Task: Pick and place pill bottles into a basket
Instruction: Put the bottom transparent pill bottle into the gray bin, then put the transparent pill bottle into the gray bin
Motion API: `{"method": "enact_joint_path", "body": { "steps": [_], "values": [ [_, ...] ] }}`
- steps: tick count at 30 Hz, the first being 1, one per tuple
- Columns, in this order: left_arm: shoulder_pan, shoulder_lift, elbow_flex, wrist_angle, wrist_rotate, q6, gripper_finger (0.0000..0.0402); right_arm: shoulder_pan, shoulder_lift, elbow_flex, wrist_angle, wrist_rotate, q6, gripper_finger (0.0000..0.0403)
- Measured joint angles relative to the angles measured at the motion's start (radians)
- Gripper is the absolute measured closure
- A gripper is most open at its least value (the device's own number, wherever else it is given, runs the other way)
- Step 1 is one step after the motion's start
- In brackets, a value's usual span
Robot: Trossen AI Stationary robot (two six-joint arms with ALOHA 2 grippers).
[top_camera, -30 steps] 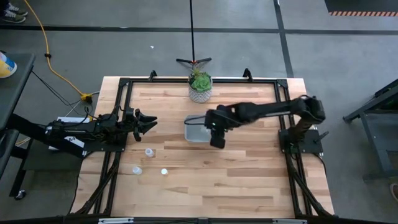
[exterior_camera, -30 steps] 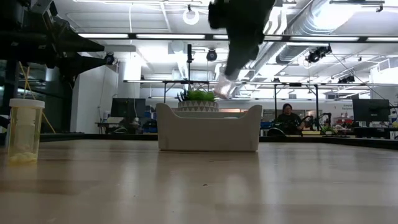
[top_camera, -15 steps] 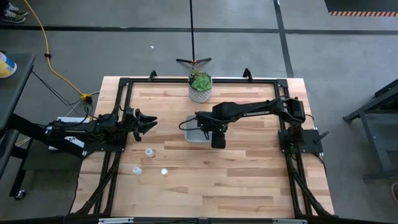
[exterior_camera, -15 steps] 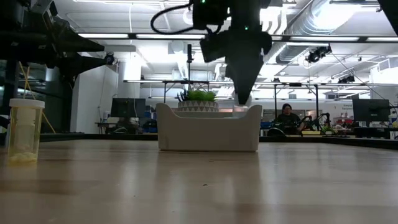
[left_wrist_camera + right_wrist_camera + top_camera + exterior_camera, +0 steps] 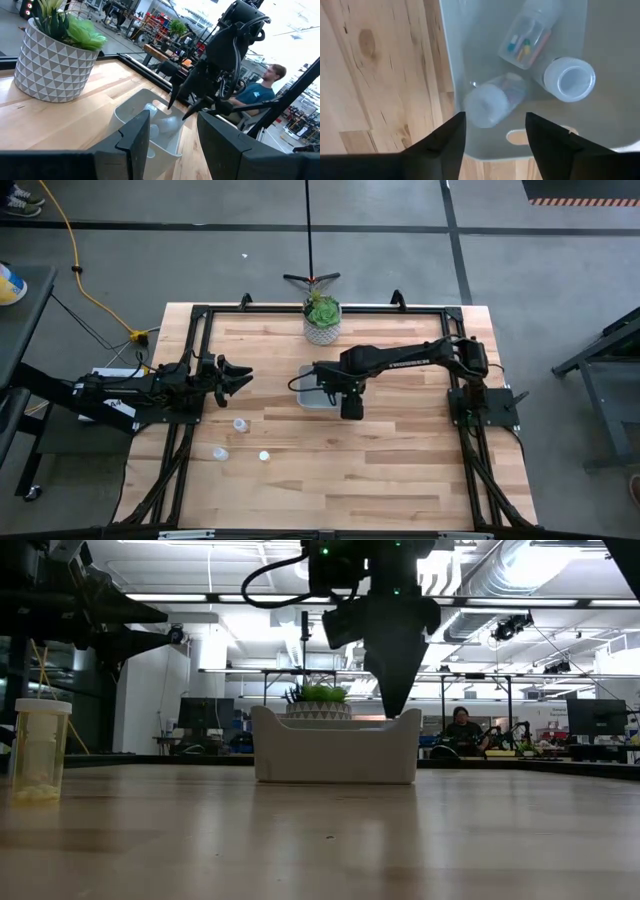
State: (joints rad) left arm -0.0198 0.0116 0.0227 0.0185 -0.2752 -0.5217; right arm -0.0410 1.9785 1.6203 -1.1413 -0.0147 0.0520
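Three pill bottles (image 5: 490,102) lie in the basket (image 5: 309,398); your right gripper (image 5: 495,127), fingers spread and empty, could snag its wall lifting out.

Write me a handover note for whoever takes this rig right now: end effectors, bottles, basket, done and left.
Right end effector: open, empty, pointing down over the basket, just above its rim.
Left end effector: open, empty, waiting at the table's left edge.
Done: three bottles in the basket, two lying down, one upright.
Left: three bottles standing on the table, left of and in front of the basket; one is yellowish.
The plant pot stands behind the basket.
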Motion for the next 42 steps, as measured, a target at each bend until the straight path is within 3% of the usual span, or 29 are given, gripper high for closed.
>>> {"method": "enact_joint_path", "body": {
  "steps": [9,15,18,21,23,30,34,42],
  "values": [
    [0.000,0.000,0.000,0.000,0.000,0.000,0.0202,-0.033,-0.076,0.088,0.086,-0.013,0.010,0.0197],
    [0.000,0.000,0.000,0.000,0.001,0.000,0.0202,-0.034,-0.311,0.015,0.489,-0.018,-0.033,0.0223],
    [0.000,0.000,0.000,0.000,0.002,0.000,0.0202,-0.030,-0.475,-0.166,0.834,-0.026,-0.019,0.0242],
    [0.000,0.000,0.000,0.000,0.002,0.000,0.0202,-0.030,-0.635,-0.437,1.228,-0.029,0.035,0.0263],
    [0.000,0.000,0.000,0.000,0.002,0.000,0.0202,-0.031,-0.724,-0.614,1.384,-0.021,0.066,0.0275],
    [0.000,0.000,0.000,0.000,0.002,0.000,0.0202,0.014,-1.060,-1.076,1.460,0.081,0.253,0.0307],
    [0.000,0.000,0.000,0.000,0.002,0.000,0.0202,0.073,-1.237,-1.283,1.577,0.154,0.259,0.0327],
    [0.000,0.000,0.000,0.009,-0.004,-0.007,0.0202,0.121,-1.431,-1.611,1.855,0.279,0.297,0.0364]
  ]
}}
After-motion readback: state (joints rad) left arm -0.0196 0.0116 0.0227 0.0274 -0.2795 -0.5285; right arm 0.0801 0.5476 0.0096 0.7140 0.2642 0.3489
